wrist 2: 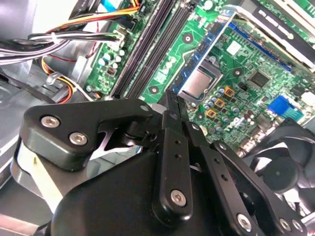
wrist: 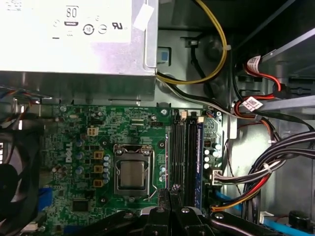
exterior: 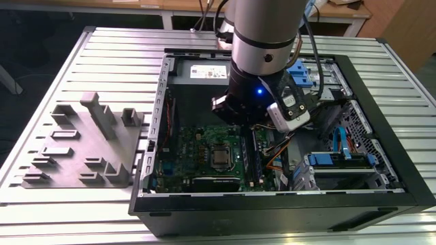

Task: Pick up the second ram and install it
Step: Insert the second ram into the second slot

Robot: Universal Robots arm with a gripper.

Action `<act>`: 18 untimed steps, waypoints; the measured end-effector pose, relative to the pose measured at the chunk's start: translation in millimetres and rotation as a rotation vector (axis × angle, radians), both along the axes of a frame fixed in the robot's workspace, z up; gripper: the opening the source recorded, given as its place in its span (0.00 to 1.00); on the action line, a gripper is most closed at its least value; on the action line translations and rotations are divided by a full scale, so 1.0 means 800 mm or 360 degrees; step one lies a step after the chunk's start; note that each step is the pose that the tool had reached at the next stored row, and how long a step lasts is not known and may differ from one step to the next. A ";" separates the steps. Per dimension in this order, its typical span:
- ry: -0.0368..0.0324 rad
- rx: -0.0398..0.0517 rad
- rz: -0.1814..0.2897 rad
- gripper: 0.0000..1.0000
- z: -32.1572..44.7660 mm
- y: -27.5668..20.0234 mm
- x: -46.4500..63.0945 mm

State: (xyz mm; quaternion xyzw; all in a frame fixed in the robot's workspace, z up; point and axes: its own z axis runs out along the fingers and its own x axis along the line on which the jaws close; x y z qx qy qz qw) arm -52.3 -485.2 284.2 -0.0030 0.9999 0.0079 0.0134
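My gripper (exterior: 249, 125) hangs inside the open computer case (exterior: 409, 168), just above the green motherboard (exterior: 201, 148). Its black fingers (wrist 2: 173, 128) are pressed together, and they hold a thin memory module by its end. In both wrist views the gripper (wrist: 170, 191) points at one end of the memory slots (wrist: 184, 152), beside the square silver processor (wrist: 132, 174). Long dark strips lie side by side in those memory slots (wrist 2: 147, 49). The module in my fingers is the second ram.
A grey plastic block (exterior: 81, 148) with upright slotted posts stands on the slatted table at the exterior view's left. Cable bundles (wrist: 266, 167) crowd one side of the slots. The grey power supply (wrist: 74, 34) sits past the board, and a black fan (wrist 2: 280, 167) is close by.
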 end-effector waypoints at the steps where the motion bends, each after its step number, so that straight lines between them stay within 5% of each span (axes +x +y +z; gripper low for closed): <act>1: 0.0000 0.0000 0.0000 0.08 -0.0014 0.0000 0.000; 10: 0.0000 0.0000 0.0000 0.08 -0.0167 0.0000 0.004; 18: 0.0000 0.0000 0.0000 0.08 -0.0202 0.0000 0.007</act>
